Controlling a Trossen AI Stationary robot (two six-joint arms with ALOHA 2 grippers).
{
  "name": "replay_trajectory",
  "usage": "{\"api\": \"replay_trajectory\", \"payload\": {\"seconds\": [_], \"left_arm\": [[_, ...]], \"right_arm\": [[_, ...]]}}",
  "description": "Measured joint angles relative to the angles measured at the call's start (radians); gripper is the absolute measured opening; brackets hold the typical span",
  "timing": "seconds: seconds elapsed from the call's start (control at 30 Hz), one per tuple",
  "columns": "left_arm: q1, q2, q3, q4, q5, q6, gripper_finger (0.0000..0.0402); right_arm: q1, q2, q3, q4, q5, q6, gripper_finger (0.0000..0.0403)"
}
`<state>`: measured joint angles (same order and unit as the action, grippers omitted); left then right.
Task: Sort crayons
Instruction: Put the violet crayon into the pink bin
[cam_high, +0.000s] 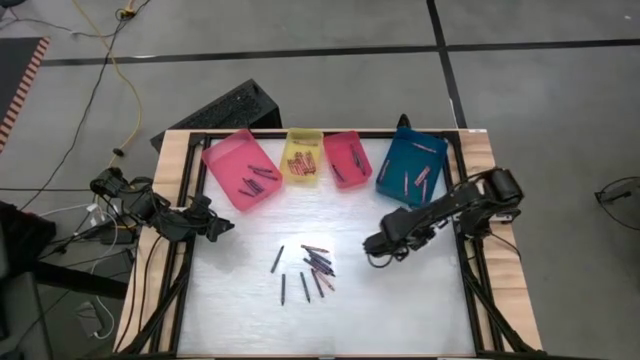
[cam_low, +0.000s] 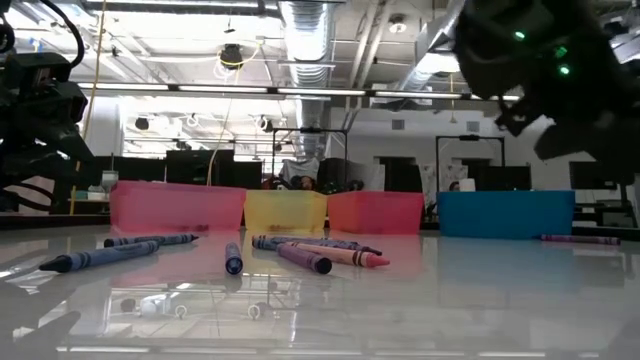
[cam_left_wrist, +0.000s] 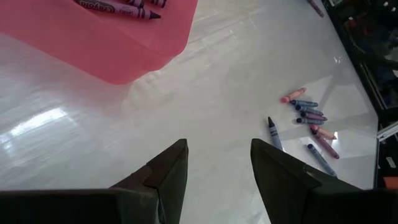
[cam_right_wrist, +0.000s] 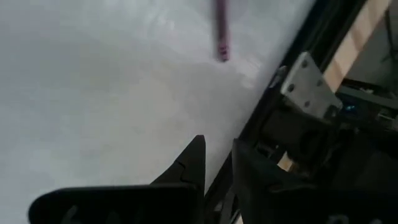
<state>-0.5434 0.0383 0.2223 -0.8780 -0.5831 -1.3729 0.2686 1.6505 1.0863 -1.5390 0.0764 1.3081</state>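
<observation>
Several crayons (cam_high: 311, 267) lie loose on the white table's middle, also seen in the low view as crayons (cam_low: 300, 255) and in the left wrist view as crayons (cam_left_wrist: 309, 121). One purple crayon (cam_right_wrist: 222, 31) lies alone near the table's right edge. My left gripper (cam_high: 225, 228) hovers open at the table's left side, beside the pink tray (cam_left_wrist: 106, 37), with nothing between its fingers (cam_left_wrist: 168, 168). My right gripper (cam_high: 372, 248) hangs above the table right of the loose crayons, its fingers (cam_right_wrist: 194, 158) a narrow gap apart and holding nothing.
Along the far edge stand a pink tray (cam_high: 242, 170), a yellow tray (cam_high: 303, 158), a red tray (cam_high: 347, 160) and a blue tray (cam_high: 412, 168), each holding crayons. A dark frame (cam_right_wrist: 292, 124) borders the table's right edge. Bare table lies near the front edge.
</observation>
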Motion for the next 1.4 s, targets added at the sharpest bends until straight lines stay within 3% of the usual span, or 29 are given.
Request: {"api": "replay_trajectory", "payload": {"seconds": [0.4, 1.0, 1.2, 1.4], "left_arm": [[0.000, 0.000, 0.000, 0.000, 0.001, 0.000, 0.0165], [0.000, 0.000, 0.000, 0.000, 0.001, 0.000, 0.0165], [0.000, 0.000, 0.000, 0.000, 0.001, 0.000, 0.0165], [0.000, 0.000, 0.000, 0.000, 0.001, 0.000, 0.0165]], "right_arm": [[-0.006, -0.107, -0.279, 0.129, 0.086, 0.142, 0.0076], [-0.133, -0.107, -0.361, 0.253, 0.306, 0.169, 0.0075], [-0.179, -0.106, -0.421, 0.438, 0.293, 0.109, 0.0075], [-0.187, -0.106, -0.402, 0.482, 0.256, 0.066, 0.0075]]}}
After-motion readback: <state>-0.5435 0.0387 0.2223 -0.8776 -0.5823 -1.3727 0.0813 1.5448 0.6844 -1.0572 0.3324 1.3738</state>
